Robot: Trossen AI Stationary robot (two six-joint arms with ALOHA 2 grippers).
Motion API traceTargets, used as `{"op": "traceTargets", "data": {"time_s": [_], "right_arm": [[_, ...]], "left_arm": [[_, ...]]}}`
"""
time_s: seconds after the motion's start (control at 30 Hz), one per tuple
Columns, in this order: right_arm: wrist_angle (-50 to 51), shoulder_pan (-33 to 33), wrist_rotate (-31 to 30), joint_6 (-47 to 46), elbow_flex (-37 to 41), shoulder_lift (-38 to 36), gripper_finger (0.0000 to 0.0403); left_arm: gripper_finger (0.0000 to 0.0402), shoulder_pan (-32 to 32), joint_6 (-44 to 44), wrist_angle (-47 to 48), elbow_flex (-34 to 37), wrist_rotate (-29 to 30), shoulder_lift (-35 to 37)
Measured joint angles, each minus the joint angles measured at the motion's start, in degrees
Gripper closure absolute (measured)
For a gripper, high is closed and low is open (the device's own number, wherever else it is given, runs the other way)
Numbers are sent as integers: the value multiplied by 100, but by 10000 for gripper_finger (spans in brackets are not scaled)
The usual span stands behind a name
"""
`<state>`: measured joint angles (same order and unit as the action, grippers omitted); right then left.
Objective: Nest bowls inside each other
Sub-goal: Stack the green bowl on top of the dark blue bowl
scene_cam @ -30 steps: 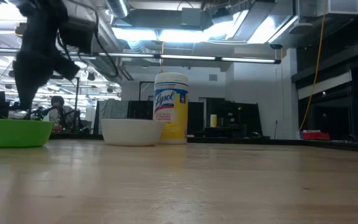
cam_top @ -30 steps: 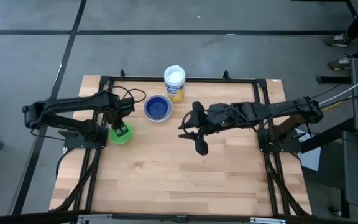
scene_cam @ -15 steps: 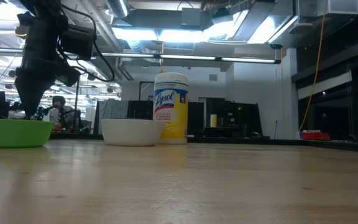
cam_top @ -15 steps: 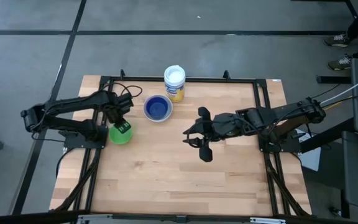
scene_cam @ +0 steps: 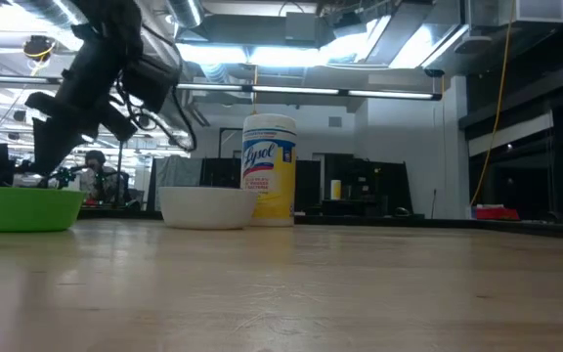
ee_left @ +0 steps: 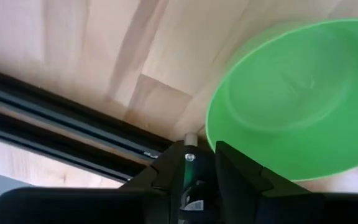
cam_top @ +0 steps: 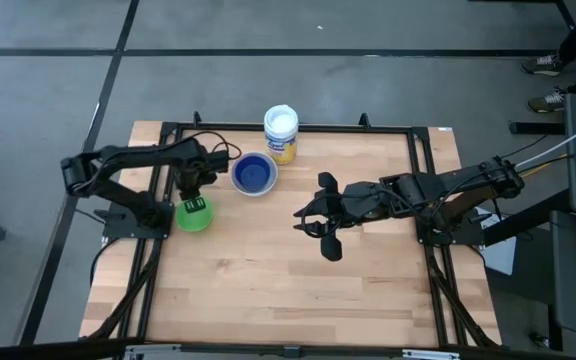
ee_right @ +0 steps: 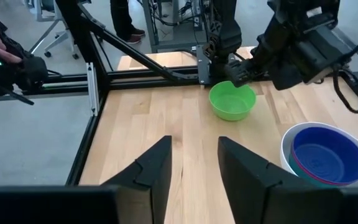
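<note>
The green bowl (cam_top: 196, 218) rests on its base at the table's left. My left gripper (ee_left: 205, 158) points down at the bowl's far rim, open, with one finger over the inside and the other outside. The dark blue bowl (cam_top: 254, 173) sits nested in the white bowl (scene_cam: 206, 207), and a teal edge (ee_right: 300, 169) shows between them. My right gripper (cam_top: 306, 222) hovers open over the table's middle with nothing between its fingers. My left gripper has its fingers on either side of the green bowl's far rim (ee_left: 210, 134), coming from above. I cannot tell whether they touch it. The bowl sits level on the table.
A white-lidded tub with a yellow label (cam_top: 281, 130) stands at the far edge behind the white bowl. A black frame rail (ee_left: 67, 134) runs just left of the green bowl. Bare wood lies toward the near edge.
My left arm has swung and leaned over, and its gripper has rolled and shifted a little toward the far edge above the green bowl's rim. My right gripper has drifted slightly toward the near edge. The bowls have stayed where they were.
</note>
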<state>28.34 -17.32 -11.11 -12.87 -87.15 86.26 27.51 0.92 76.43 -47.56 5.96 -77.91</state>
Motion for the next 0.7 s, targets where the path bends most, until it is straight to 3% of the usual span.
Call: {"op": "traceTargets", "data": {"time_s": [0.7], "right_arm": [[48,-14,-306,133,-2,-635,273]], "left_arm": [[322,35,220,-778,126,-680,-768]]}}
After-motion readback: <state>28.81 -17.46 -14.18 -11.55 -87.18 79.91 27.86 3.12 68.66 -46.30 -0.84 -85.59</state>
